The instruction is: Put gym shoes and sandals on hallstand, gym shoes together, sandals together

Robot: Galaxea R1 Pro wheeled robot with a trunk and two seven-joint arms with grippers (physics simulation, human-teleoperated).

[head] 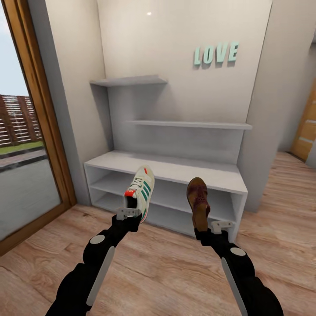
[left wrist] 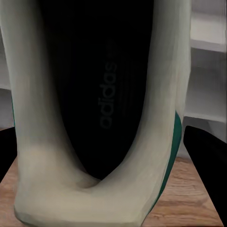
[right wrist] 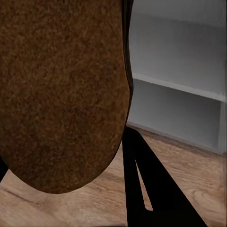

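Left gripper (head: 128,214) has its jaws pinching the heel end of a gym shoe (head: 141,189), white with green stripes and a red-orange tongue. Shoe stands toe-up out of the jaws, clear of the corridor floor (head: 166,263). In the left wrist view the shoe's dark insole and pale collar (left wrist: 90,189) sit right between the fingers.

Right gripper (head: 218,227) has its jaws clamped on the heel end of a brown sandal (head: 198,197), toe pointing up and away from the jaws, also off the floor. Right wrist view: sandal's brown sole (right wrist: 61,94) close up, one dark finger (right wrist: 151,189) beside it.

Hallstand (head: 171,169) lies just beyond both grippers, flat top and open shelves ahead of the held footwear. Mint LOVE letters (head: 216,54) hang on the wall above.
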